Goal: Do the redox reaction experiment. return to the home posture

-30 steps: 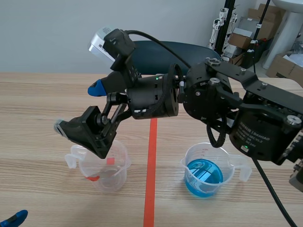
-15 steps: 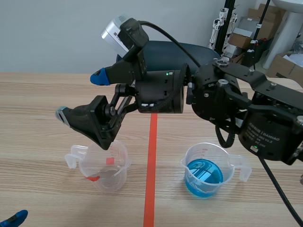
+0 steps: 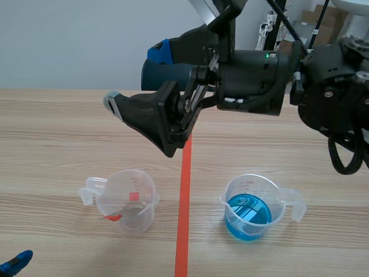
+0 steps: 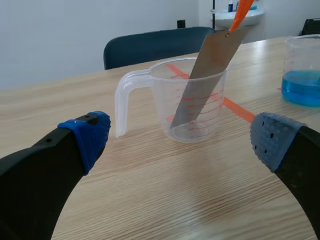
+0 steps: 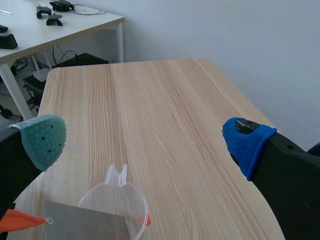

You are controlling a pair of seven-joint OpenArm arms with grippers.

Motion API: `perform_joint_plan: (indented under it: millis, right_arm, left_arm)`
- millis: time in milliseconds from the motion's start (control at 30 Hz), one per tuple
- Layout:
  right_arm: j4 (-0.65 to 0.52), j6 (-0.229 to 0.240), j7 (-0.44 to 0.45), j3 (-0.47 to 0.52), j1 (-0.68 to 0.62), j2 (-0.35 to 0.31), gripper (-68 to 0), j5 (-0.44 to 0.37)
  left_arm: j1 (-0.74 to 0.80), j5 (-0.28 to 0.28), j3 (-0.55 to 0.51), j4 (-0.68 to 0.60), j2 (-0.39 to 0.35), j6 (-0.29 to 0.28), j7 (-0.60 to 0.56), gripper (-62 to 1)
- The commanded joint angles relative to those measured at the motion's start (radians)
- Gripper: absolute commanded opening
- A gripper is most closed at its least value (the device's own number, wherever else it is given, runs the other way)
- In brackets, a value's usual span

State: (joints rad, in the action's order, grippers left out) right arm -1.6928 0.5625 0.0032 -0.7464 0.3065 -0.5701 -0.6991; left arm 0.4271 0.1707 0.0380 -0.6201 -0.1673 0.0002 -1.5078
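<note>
A clear measuring cup (image 3: 124, 199) stands left of the red tape line. In it leans a grey metal strip (image 4: 205, 75) with an orange tag (image 4: 242, 10). A second cup (image 3: 251, 208) right of the line holds blue liquid. My right gripper (image 3: 135, 78) hangs open high above the table, beyond the clear cup and apart from it; in its wrist view the gripper (image 5: 145, 142) looks down on the cup (image 5: 117, 202) and strip (image 5: 85, 222). My left gripper (image 4: 182, 137) is open low on the table, with the clear cup (image 4: 187, 100) a short way ahead of it.
A dark blue chair (image 4: 150, 45) stands behind the far table edge. Boxes and stands (image 3: 305, 34) fill the back right of the room. The red tape line (image 3: 183, 231) runs between the two cups. Only the blue tip of my left gripper (image 3: 14, 262) shows in the scene view.
My right arm has risen and drawn back to the right, away from the clear cup, with its gripper still open. The cups and the left arm have not moved.
</note>
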Motion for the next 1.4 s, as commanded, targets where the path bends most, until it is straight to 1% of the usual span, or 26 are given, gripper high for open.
perform_joint_plan:
  millis: [0, 67, 200, 300, 400, 500, 567, 633, 733, 833, 867, 933, 1000, 1033, 1100, 1167, 1267, 1367]
  right_arm:
    - [-0.036, 0.002, 0.018, 0.03, -0.02, -0.027, 0.4, -0.011]
    - [-0.078, 0.002, 0.019, 0.07, -0.059, -0.063, 0.4, -0.01]
    - [-0.146, 0.002, 0.019, 0.161, -0.143, -0.132, 0.4, 0.002]
    - [-0.177, 0.002, 0.019, 0.242, -0.216, -0.171, 0.4, 0.018]
    - [-0.195, 0.001, 0.03, 0.331, -0.301, -0.198, 0.4, 0.031]
    - [-0.198, 0.002, 0.045, 0.421, -0.389, -0.209, 0.4, 0.046]
    - [-0.198, 0.002, 0.05, 0.484, -0.448, -0.208, 0.4, 0.071]
    - [-0.198, 0.002, 0.059, 0.545, -0.502, -0.208, 0.4, 0.102]
    - [-0.198, 0.0, 0.098, 0.63, -0.578, -0.208, 0.4, 0.157]
    - [-0.198, -0.013, 0.146, 0.708, -0.649, -0.208, 0.4, 0.201]
    - [-0.198, -0.024, 0.16, 0.732, -0.671, -0.208, 0.4, 0.212]
    - [-0.198, -0.046, 0.187, 0.774, -0.712, -0.207, 0.4, 0.248]
    - [-0.199, -0.047, 0.203, 0.816, -0.748, -0.2, 0.4, 0.28]
    - [-0.199, -0.047, 0.208, 0.836, -0.767, -0.196, 0.4, 0.286]
    - [-0.199, -0.047, 0.211, 0.88, -0.801, -0.174, 0.4, 0.305]
    - [-0.199, -0.047, 0.216, 0.921, -0.823, -0.138, 0.4, 0.346]
    - [-0.199, -0.047, 0.244, 0.976, -0.84, -0.074, 0.4, 0.406]
    - [-0.199, -0.047, 0.273, 1.015, -0.859, -0.03, 0.4, 0.453]
  left_arm:
    - [0.036, -0.082, -0.004, -0.039, -0.029, -0.003, -0.046, -2.2]
    - [0.083, -0.141, -0.01, -0.079, -0.06, -0.004, -0.046, -2.2]
    - [0.204, -0.188, -0.011, -0.234, -0.162, -0.007, -0.046, -2.2]
    - [0.312, -0.263, -0.021, -0.4, -0.262, -0.008, 0.011, -2.2]
    - [0.428, -0.364, -0.053, -0.588, -0.367, -0.021, 0.071, -2.2]
    - [0.527, -0.423, -0.095, -0.769, -0.453, -0.021, 0.134, -2.2]
    - [0.573, -0.422, -0.127, -0.872, -0.493, -0.02, 0.195, -2.2]
    - [0.597, -0.422, -0.153, -0.957, -0.512, -0.02, 0.266, -2.2]
    - [0.603, -0.42, -0.18, -1.051, -0.515, -0.017, 0.391, -2.2]
    - [0.603, -0.41, -0.188, -1.133, -0.515, -0.018, 0.513, -2.3]
    - [0.603, -0.401, -0.188, -1.157, -0.516, -0.018, 0.543, -2.5]
    - [0.603, -0.358, -0.188, -1.2, -0.52, -0.021, 0.584, -2.8]
    - [0.603, -0.322, -0.188, -1.239, -0.531, -0.021, 0.617, -2.8]
    - [0.603, -0.314, -0.188, -1.256, -0.537, -0.021, 0.634, -2.8]
    - [0.603, -0.312, -0.188, -1.284, -0.553, -0.021, 0.671, -2.8]
    - [0.602, -0.312, -0.188, -1.302, -0.57, -0.021, 0.7, -2.8]
    - [0.6, -0.313, -0.187, -1.307, -0.591, -0.021, 0.702, -2.8]
    - [0.6, -0.313, -0.185, -1.307, -0.613, -0.021, 0.713, -2.8]
